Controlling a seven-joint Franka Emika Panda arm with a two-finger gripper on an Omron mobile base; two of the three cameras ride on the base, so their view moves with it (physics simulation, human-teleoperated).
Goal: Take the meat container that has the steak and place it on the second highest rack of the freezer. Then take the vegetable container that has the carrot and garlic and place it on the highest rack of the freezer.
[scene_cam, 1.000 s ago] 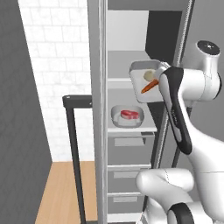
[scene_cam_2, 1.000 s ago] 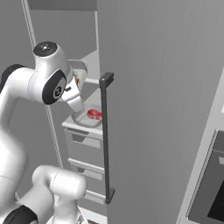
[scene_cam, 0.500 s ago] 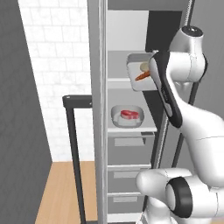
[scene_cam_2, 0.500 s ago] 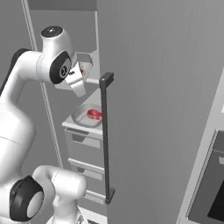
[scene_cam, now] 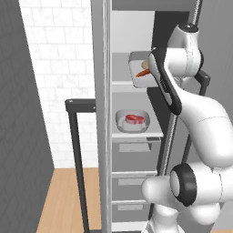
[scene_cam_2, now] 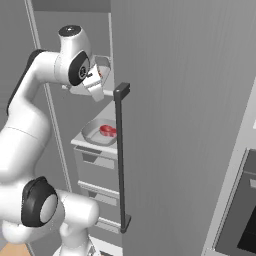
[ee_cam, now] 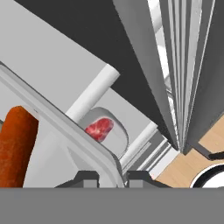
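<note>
At the left of the left base view stands the open freezer [scene_cam: 101, 113] door's dark bar handle [scene_cam: 77, 159]. Inside, the meat container [scene_cam: 133, 121] with the steak [scene_cam: 136, 119] sits on the second highest rack [scene_cam: 136, 134], above the grey drawers [scene_cam: 134, 154]. Higher and to the right, the vegetable container [scene_cam: 138, 70] is level with the highest rack [scene_cam: 123, 83], tilted, with the carrot [scene_cam: 143, 73] and the pale garlic [scene_cam: 144, 64] inside. The tool [ee_cam: 111, 177] is clenched on that container's rim [ee_cam: 65, 127] in the hand view, one finger on each side of the wall. Whether the container rests on the rack cannot be told. In the right base view the white arm [scene_cam_2: 35, 100] reaches in from the left.
</note>
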